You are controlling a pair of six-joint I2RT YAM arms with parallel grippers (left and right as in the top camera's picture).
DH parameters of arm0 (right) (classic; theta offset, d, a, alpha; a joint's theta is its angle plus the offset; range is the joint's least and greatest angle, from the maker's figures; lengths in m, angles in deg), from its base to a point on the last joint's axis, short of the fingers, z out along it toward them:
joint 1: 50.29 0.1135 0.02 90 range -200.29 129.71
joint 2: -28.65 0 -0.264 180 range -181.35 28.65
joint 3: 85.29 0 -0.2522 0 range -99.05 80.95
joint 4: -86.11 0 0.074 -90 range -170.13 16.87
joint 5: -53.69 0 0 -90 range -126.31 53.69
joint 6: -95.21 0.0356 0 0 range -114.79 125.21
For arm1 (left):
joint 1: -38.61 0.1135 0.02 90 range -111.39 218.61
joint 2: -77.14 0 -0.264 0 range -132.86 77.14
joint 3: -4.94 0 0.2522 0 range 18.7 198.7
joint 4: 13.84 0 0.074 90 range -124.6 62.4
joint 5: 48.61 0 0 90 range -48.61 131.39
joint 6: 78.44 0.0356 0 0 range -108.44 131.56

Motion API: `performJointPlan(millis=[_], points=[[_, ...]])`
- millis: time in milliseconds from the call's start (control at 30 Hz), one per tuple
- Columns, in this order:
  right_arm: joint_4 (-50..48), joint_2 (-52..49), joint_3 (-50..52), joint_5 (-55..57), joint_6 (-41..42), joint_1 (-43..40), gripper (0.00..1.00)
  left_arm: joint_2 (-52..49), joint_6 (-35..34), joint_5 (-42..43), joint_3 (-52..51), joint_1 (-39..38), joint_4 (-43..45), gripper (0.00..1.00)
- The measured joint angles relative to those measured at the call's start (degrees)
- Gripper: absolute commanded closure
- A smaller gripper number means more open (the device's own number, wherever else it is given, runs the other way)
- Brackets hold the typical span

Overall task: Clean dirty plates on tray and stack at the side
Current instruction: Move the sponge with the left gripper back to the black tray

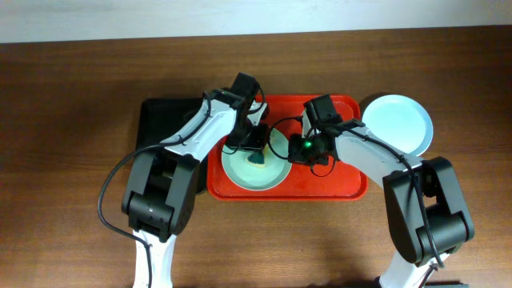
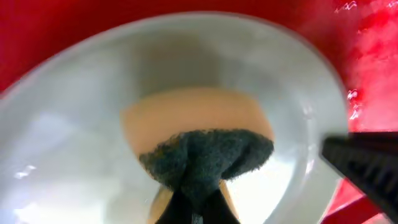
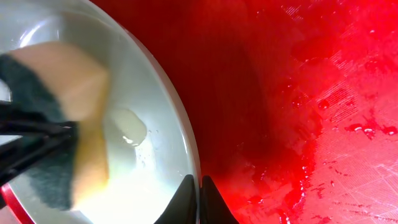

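A pale mint green plate (image 1: pixel 240 172) lies on the red tray (image 1: pixel 336 180), left of its middle. My left gripper (image 1: pixel 254 148) is shut on a yellow sponge with a dark scouring side (image 1: pixel 258 158) and presses it onto the plate's inside (image 2: pixel 74 143). In the left wrist view the sponge (image 2: pixel 199 134) fills the centre above the fingers (image 2: pixel 199 211). My right gripper (image 1: pixel 294 148) is shut on the plate's right rim (image 3: pixel 198 186). A pale wet smear (image 3: pixel 127 124) sits beside the sponge (image 3: pixel 68 112). A pale blue plate (image 1: pixel 400 124) lies on the table right of the tray. I cannot make out a white plate.
A smaller black tray (image 1: pixel 164 120) lies against the red tray's left side, under my left arm. The red tray's floor (image 3: pixel 298 93) is wet, with droplets. Brown table surface surrounds both trays.
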Motion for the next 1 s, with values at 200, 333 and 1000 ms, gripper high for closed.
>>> performJointPlan(millis=[200,333,1000], points=[[-0.1,0.0,0.1,0.0,0.2,0.0,0.73,1.6,0.6,-12.2,6.9,2.5,-9.5,1.00],[-0.1,0.0,0.1,0.0,0.2,0.0,0.68,3.9,0.7,-17.7,8.8,5.4,-11.8,1.00],[-0.1,0.0,0.1,0.0,0.3,0.0,0.61,4.2,6.0,-21.2,3.1,21.1,-12.7,1.00]])
